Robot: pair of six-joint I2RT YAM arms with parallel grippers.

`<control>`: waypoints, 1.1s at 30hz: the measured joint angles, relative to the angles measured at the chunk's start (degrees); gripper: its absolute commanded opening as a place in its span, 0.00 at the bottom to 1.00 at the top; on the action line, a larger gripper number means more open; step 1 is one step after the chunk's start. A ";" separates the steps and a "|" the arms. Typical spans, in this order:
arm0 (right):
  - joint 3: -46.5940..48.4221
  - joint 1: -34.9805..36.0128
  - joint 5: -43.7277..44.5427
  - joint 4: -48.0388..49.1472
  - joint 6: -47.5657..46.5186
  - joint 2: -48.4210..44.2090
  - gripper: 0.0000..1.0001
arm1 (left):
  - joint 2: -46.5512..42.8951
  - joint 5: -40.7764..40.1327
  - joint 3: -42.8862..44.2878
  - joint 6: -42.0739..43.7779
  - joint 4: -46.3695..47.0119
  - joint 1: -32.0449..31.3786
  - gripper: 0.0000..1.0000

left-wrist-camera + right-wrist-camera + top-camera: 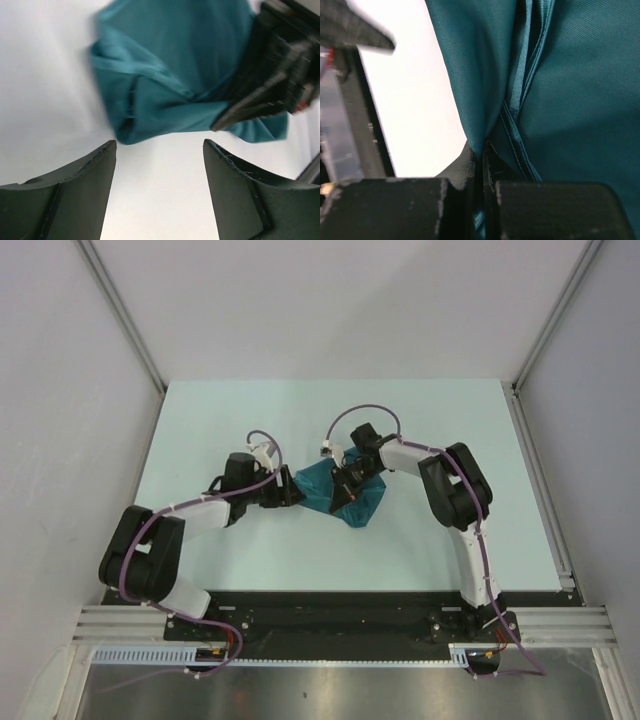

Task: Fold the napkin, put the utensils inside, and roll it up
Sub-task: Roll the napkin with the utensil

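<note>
1. Pale table point(320, 560) carries the crumpled teal napkin point(365, 505) at its middle.
2. Right gripper point(481, 159) pinches a napkin fold, jaws clamped.
3. Left gripper point(159, 150) hovers just beside the napkin, jaws apart.

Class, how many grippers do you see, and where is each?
2. The left gripper is open beside the napkin; the right gripper is shut on a napkin fold. None hidden.

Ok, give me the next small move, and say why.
Probably the right gripper should draw its pinched fold outward to flatten the napkin. It is shut on the cloth, which lies bunched, while the left gripper stands open, holding nothing.
</note>
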 measured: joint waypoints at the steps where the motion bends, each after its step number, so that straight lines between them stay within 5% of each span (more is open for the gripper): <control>1: 0.81 -0.48 -1.55 -0.79 0.15 0.94 0.00 | -0.09 0.37 0.00 0.24 0.83 -1.09 0.74; 11: 2.91 -2.69 -9.01 -2.67 0.63 4.85 0.00 | 4.39 7.02 0.68 -1.25 7.82 -5.66 0.74; 33: 4.02 -2.80 -9.33 -4.02 0.70 5.62 0.00 | 13.51 13.05 0.72 -11.04 24.59 -6.43 0.75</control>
